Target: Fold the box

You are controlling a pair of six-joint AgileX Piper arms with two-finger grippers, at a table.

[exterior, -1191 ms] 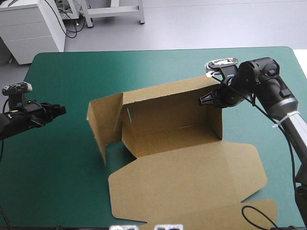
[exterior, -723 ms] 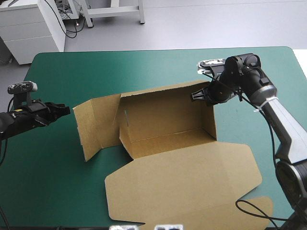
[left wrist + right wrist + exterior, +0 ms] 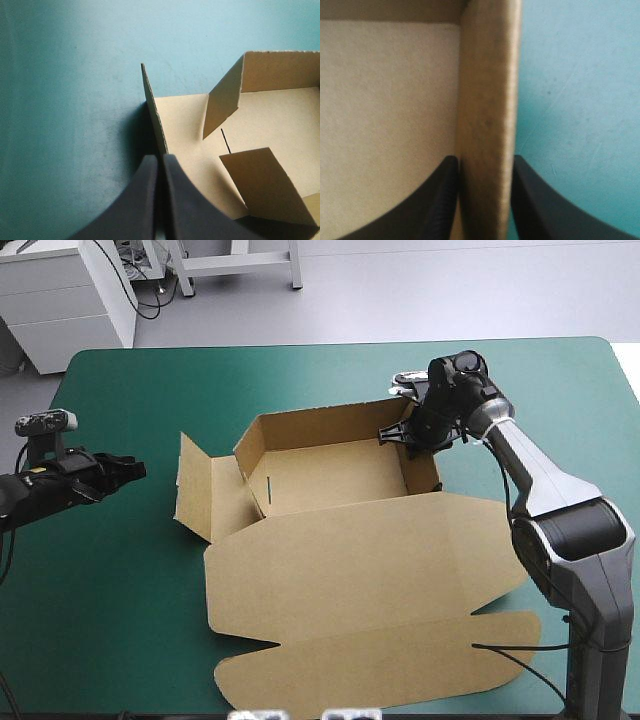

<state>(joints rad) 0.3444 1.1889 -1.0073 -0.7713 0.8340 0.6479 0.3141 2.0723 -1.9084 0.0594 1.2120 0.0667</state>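
Observation:
The brown box [image 3: 330, 475] stands in the middle of the table as an open tray with its walls up. Its lid [image 3: 370, 570] lies flat toward the near edge, and a side flap [image 3: 198, 498] stands out at the left. My right gripper [image 3: 396, 436] is at the tray's far right corner, open around the right wall [image 3: 487, 100], one finger inside the tray and one outside [image 3: 482, 167]. My left gripper [image 3: 132, 469] hovers left of the box, shut on nothing [image 3: 160, 161]; the flap's edge [image 3: 154, 112] stands just ahead of it.
The lid's front tab [image 3: 400, 665] reaches almost to the table's near edge. Bare teal-green cover [image 3: 300, 375] runs from the tray to the far edge, and more [image 3: 90, 580] lies left of the lid.
The right gripper has moved left and opened around the right wall. The box has slid and turned with it, its back wall and lid lying lower. The left gripper has hardly moved.

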